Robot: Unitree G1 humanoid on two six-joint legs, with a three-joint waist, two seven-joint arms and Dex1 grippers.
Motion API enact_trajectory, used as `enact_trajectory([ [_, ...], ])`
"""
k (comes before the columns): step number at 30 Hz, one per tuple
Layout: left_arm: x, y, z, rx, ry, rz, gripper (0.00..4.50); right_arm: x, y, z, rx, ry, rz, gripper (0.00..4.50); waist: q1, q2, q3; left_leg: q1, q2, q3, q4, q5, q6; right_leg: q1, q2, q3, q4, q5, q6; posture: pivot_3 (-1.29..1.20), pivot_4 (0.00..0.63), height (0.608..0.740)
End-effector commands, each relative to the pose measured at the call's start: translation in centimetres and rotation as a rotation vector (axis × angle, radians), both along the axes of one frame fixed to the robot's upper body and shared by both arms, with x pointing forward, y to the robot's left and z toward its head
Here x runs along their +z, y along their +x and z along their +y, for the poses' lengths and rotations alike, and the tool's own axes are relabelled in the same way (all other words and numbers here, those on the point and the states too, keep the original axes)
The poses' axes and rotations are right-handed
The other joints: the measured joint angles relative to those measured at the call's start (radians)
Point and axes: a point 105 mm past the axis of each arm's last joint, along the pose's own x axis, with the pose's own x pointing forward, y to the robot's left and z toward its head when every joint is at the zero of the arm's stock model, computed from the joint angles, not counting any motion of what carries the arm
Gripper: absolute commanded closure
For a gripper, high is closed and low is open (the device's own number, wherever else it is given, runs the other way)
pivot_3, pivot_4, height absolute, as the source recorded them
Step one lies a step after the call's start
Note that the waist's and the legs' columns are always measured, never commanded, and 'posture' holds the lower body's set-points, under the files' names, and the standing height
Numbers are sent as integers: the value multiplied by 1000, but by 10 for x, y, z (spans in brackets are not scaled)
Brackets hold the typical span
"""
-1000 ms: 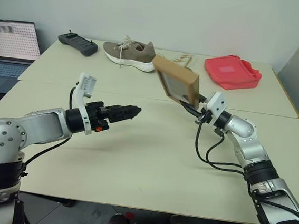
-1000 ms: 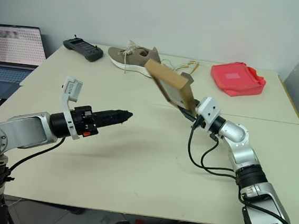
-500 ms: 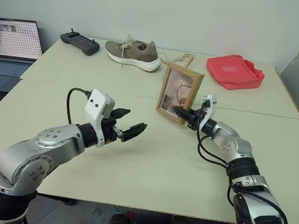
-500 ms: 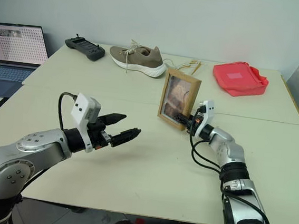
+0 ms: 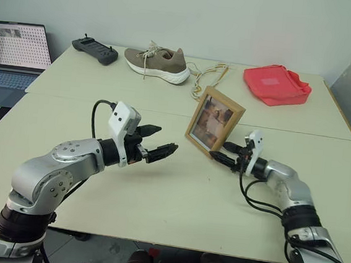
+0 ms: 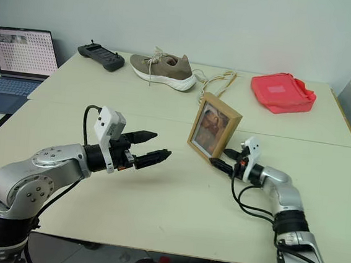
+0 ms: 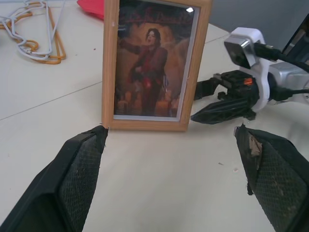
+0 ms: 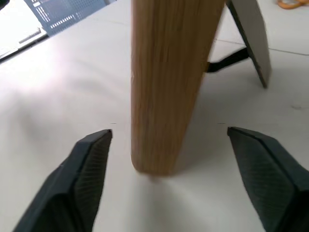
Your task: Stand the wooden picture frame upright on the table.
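**Frame set upright, both grippers spread**

The wooden picture frame (image 5: 213, 123) is seen standing on the table (image 5: 175, 200), just on the near side of the seam between its two sections, about midway between the left and right edges. In the right wrist view its fold-out stand (image 8: 248, 36) is splayed behind it onto the tabletop, which is judged to be what props it. The right gripper (image 5: 224, 156) is held low beside the frame's right edge with its fingers spread wide on either side of that edge and not pressed on it, so the frame appears released. The left gripper (image 5: 159, 147) is held wide open well to the left, facing the photo front, apparently ready to steady it.
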Motion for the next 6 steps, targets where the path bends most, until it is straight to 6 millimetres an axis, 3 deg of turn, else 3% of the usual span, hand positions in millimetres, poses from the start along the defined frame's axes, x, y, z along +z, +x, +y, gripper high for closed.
enact_trajectory([
  [1, 13, 5, 10, -31, 21, -37, 0, 22, -16, -23, 23, -106, -79, 14, 0, 0, 0, 0, 0, 0, 0, 0, 0, 0, 0, 0, 0, 0, 0, 0, 150, 740],
  [3, 15, 14, 22, -16, 51, -36, 0, 40, -27, -32, 34, -132, -106, 14, -1, 1, 1, 1, 0, 0, 0, 0, 0, 0, 0, 0, 0, 0, 0, 0, 150, 740],
  [6, 17, 33, 47, 21, 129, -54, 0, 83, -46, -29, 67, -72, -139, 14, -6, 2, 1, 1, 0, 0, 0, 0, 0, 0, 2, 1, 1, 0, 0, 0, 150, 740],
])
